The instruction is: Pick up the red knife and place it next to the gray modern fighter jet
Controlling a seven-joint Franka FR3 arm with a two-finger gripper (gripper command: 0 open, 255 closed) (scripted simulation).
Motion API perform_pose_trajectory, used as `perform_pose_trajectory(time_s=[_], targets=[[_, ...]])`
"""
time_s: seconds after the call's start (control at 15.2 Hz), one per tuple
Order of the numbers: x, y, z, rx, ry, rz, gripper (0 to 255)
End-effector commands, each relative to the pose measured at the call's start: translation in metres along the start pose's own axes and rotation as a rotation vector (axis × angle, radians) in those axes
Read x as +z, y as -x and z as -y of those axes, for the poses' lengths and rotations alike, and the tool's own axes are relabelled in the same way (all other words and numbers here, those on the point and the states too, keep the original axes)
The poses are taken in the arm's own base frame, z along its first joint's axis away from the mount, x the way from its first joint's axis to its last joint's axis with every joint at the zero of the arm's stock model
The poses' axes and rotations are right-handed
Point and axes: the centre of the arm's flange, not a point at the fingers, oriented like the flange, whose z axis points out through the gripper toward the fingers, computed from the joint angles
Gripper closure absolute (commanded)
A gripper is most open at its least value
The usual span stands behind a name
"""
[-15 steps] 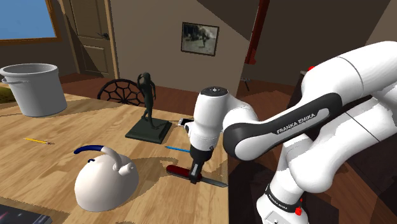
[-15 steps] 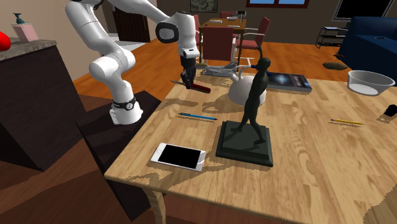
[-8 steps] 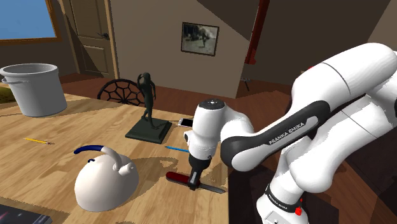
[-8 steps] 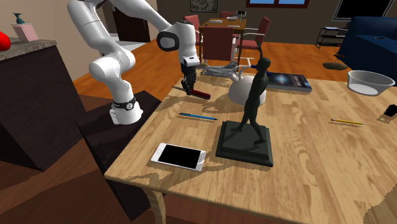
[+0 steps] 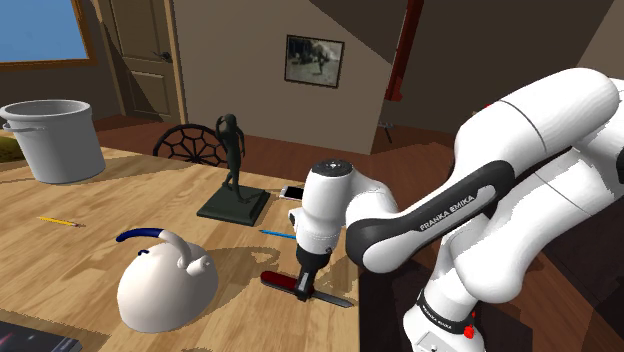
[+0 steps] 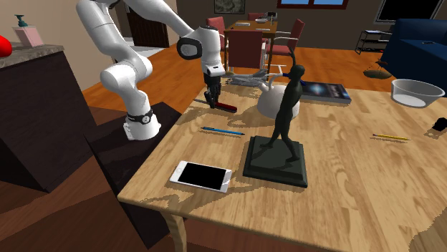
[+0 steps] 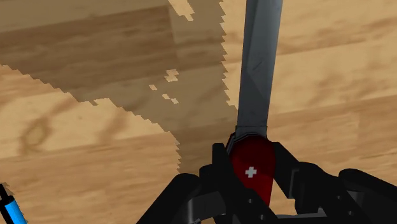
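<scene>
Spanning both exterior views, the light wooden table [image 5: 60, 250] carries everything. The white robot arm [image 5: 440, 215] bends down over its edge nearest the stand. There, apart from the small grey fighter jet [image 6: 248, 77], the grey-bladed red knife [image 5: 277, 279] sits low, its red handle grasped between the black fingers [image 7: 219, 167].

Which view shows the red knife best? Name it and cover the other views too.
The wrist view: the knife is close up, its grey blade and red handle with a white cross plain. The shoulder view has it small, held in the gripper's fingers. The second exterior view catches mainly its red handle.
</scene>
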Motion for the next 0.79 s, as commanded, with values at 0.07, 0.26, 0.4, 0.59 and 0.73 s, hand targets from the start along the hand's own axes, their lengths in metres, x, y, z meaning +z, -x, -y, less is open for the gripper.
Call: perform_pose_trajectory(time_s=[0.07,0.26,0.4,0.59,0.73], targets=[[0.000,0.000,0.000,0.000,0.000,0.000,0],[0.000,0.000,0.000,0.000,0.000,0.000,0],[-0.013,0.000,0.000,0.000,0.000,0.000,0],[-0.050,0.000,0.000,0.000,0.000,0.000,0],[-0.050,0.000,0.000,0.000,0.000,0.000,0]])
